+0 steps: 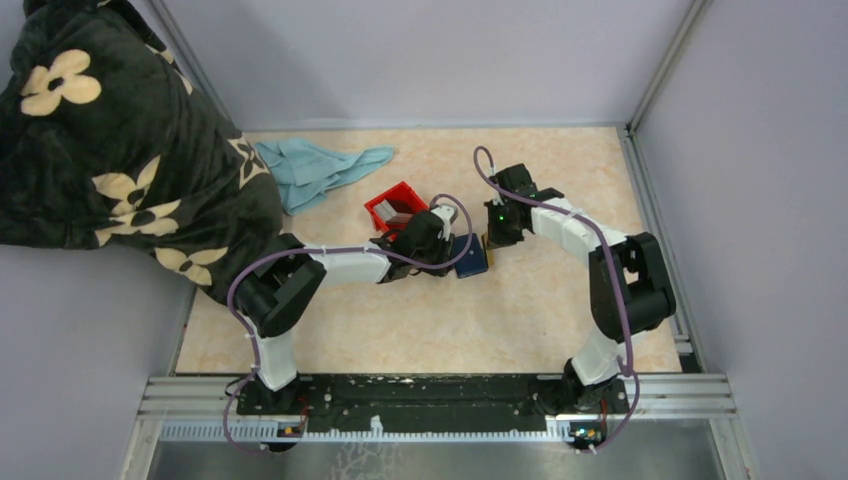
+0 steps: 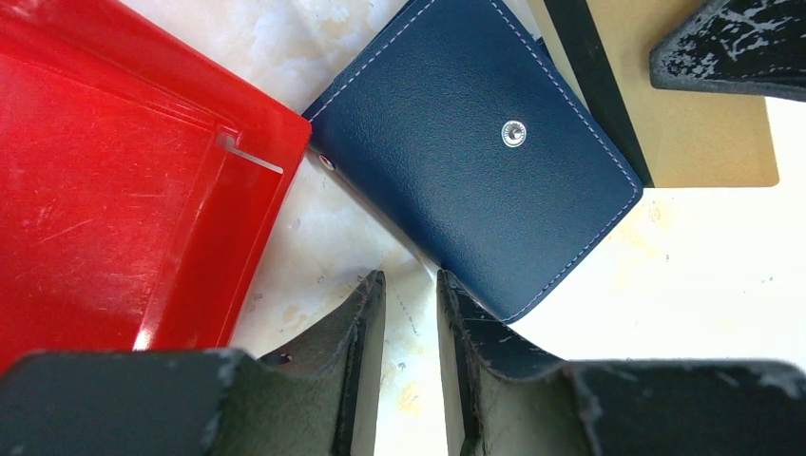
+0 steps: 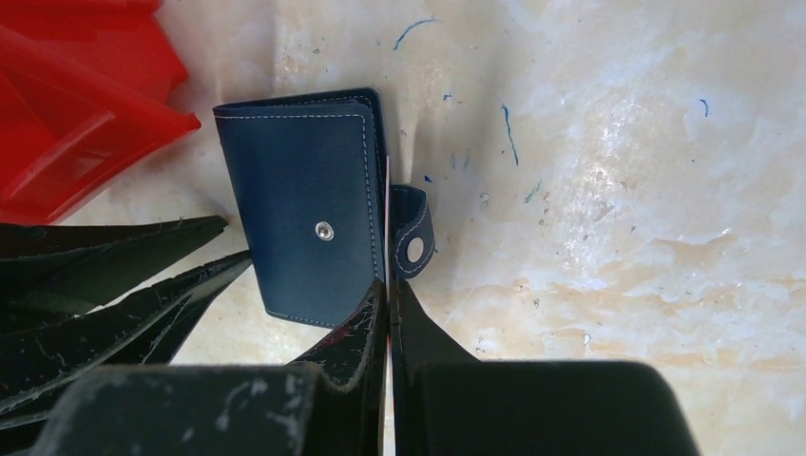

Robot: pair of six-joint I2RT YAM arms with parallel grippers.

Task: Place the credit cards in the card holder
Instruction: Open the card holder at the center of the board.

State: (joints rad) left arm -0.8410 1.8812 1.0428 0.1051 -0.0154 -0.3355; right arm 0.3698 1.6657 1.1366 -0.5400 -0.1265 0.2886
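Note:
The card holder [image 2: 475, 161] is a navy wallet lying shut on the table, snap stud up, its tab [image 3: 412, 233] hanging loose at one side. My right gripper [image 3: 390, 285] is shut on a tan credit card [image 2: 703, 133] with a black stripe. In the right wrist view the card shows edge-on [image 3: 388, 247], running along the wallet's [image 3: 304, 199] open edge. My left gripper [image 2: 411, 277] is open at the wallet's opposite side with only table between its fingers. One fingertip [image 2: 451, 285] rests against the wallet's edge.
A red plastic bin [image 1: 385, 203] stands just left of the wallet [image 1: 471, 257], close to my left gripper [image 1: 440, 240], with something grey inside. A light blue cloth [image 1: 315, 165] lies at the back left. A dark floral fabric [image 1: 110, 140] overhangs the left wall.

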